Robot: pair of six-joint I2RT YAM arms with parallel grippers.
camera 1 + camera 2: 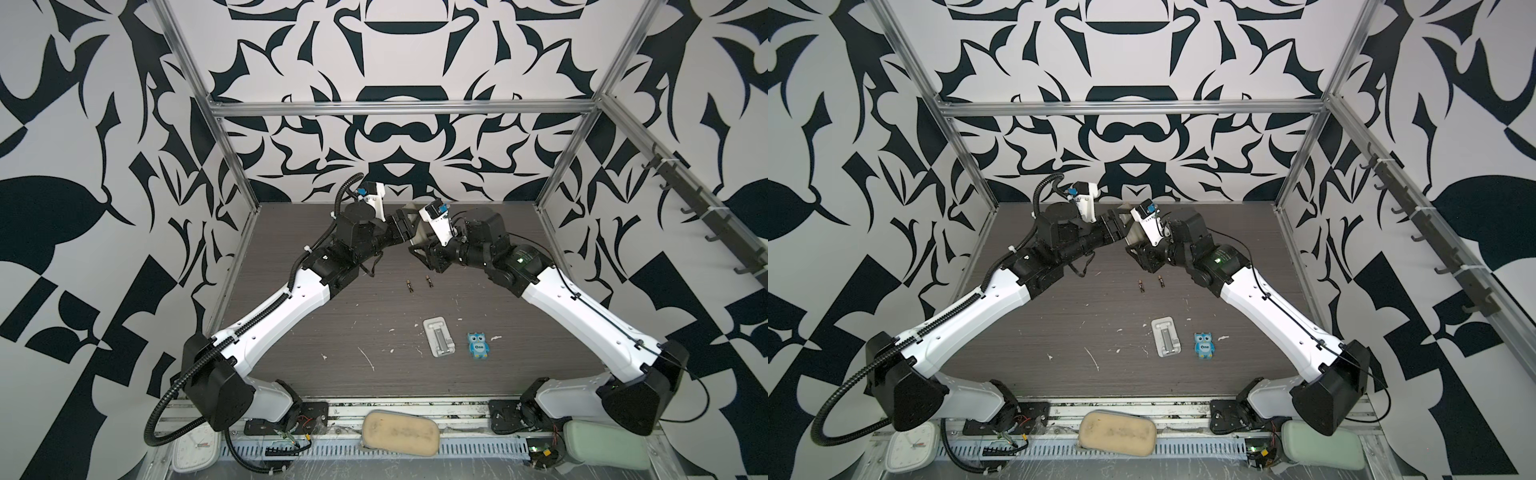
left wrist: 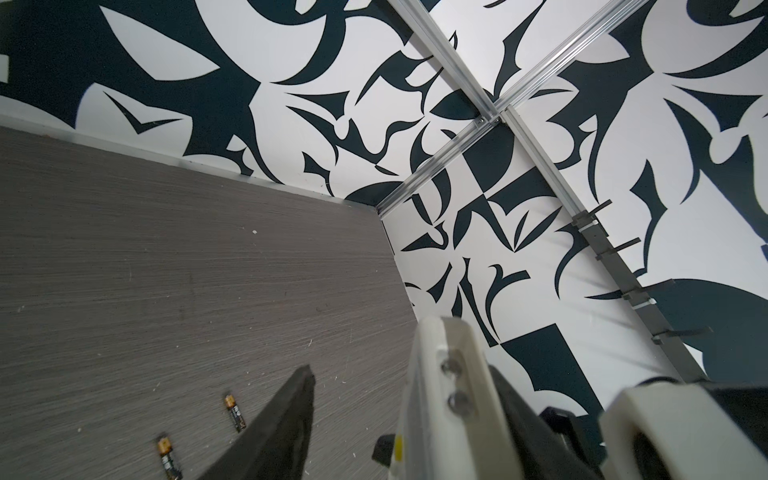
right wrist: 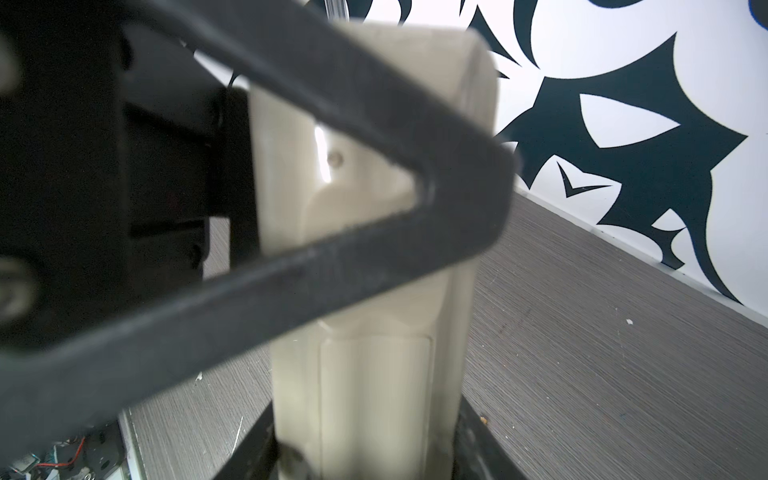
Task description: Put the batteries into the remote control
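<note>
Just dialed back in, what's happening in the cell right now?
The right gripper holds the remote by one end, up off the table near the back. The left gripper has its fingers around the other end; whether it grips yet is unclear. Both batteries lie loose on the table, side by side, not yet loaded.
</note>
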